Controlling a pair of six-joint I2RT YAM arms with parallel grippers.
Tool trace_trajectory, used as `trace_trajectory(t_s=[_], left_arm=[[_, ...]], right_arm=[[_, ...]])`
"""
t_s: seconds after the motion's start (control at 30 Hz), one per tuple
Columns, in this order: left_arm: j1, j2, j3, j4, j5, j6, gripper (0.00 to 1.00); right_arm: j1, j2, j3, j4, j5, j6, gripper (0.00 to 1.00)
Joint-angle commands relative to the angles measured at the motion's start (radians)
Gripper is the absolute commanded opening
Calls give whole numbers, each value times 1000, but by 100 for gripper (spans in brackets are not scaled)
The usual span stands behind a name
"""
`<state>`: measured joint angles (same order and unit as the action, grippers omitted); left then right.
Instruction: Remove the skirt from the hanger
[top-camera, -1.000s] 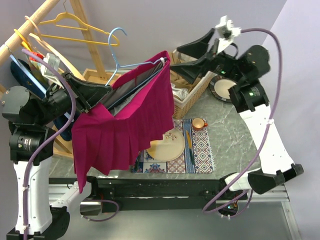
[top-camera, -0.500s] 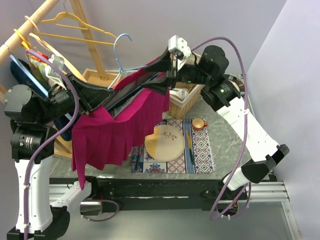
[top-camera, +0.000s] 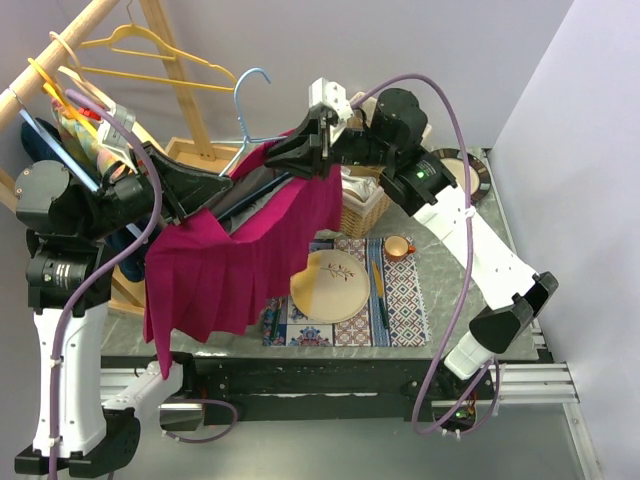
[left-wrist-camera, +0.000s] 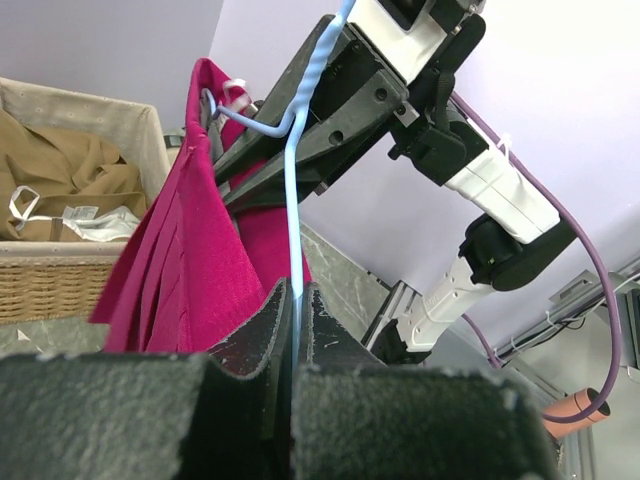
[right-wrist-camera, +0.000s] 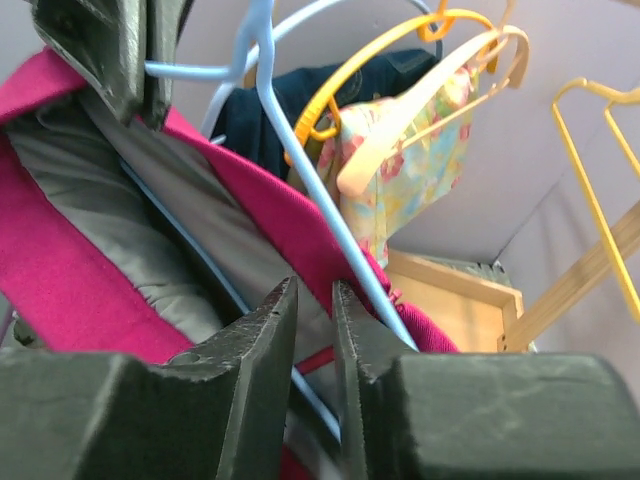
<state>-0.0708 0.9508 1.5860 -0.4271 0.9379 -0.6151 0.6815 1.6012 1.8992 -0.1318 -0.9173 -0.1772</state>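
A magenta pleated skirt (top-camera: 230, 270) with grey lining hangs from a light-blue wire hanger (top-camera: 243, 100), held up over the table's left side. My left gripper (top-camera: 226, 183) is shut on the hanger's wire (left-wrist-camera: 292, 180), which runs straight up out of its fingers (left-wrist-camera: 262, 320). My right gripper (top-camera: 278, 155) reaches in from the right at the top of the skirt's waistband (left-wrist-camera: 205, 85). In the right wrist view its jaws (right-wrist-camera: 313, 290) stand nearly together, closing on the waistband fabric (right-wrist-camera: 60, 290), with the hanger wire (right-wrist-camera: 300, 170) just beyond.
A wicker basket (top-camera: 375, 205) of clothes sits behind the skirt. A patterned placemat (top-camera: 405, 310) carries a wooden plate (top-camera: 330, 285) and a small cup (top-camera: 398, 246). A wooden rack (top-camera: 60, 45) with yellow hangers (top-camera: 140, 60) and garments stands at far left.
My right arm swung left from the back right to the skirt's waistband, and its jaws narrowed from wide open. The left gripper kept the hanger, staying nearly still.
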Motion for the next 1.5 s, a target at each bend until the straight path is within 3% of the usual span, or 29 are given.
trace_trajectory(t_s=[0.0,0.03,0.07,0.1,0.4,0.43,0.47,0.5,0.67,1.17,1.2,1.3,1.33,1.4,1.43,1.47], left_arm=[[0,-6,26,102,10,9,1],[0,-4,23,102,12,12,1],[0,-3,23,102,4,11,1],[0,-1,22,103,4,11,1],[0,-6,15,114,-2,8,1],[-1,-4,19,110,-4,9,1],[-1,-6,19,106,-5,11,1],[-1,-6,16,106,-8,11,1],[0,-12,3,97,5,23,1],[-1,-10,-6,108,64,22,1],[0,-12,-15,113,70,15,1],[0,-18,-23,116,64,18,1],[-1,-18,-23,116,67,15,1],[-1,-15,-26,126,68,3,1],[-1,-12,-24,126,67,2,1],[0,-9,-27,123,67,3,1]], right_arm=[[3,-43,32,-8,12,-45,17],[3,-41,43,-14,12,-45,13],[3,-44,41,-11,14,-47,2],[3,-50,35,-6,9,-50,0],[1,-142,-60,-63,-15,-148,0],[1,-153,-52,-86,-14,-172,1],[1,-159,-43,-141,-2,-186,29],[3,-167,-39,-158,6,-195,39],[0,-248,-101,-105,73,-220,58],[-3,-92,6,-108,178,-223,61],[-3,-84,14,-109,184,-229,60],[-3,-52,40,-107,207,-229,43],[-2,-43,41,-98,213,-223,28],[-3,-43,32,-75,218,-200,14],[-2,-47,26,-60,216,-202,0],[-3,-55,0,-46,210,-197,0]])
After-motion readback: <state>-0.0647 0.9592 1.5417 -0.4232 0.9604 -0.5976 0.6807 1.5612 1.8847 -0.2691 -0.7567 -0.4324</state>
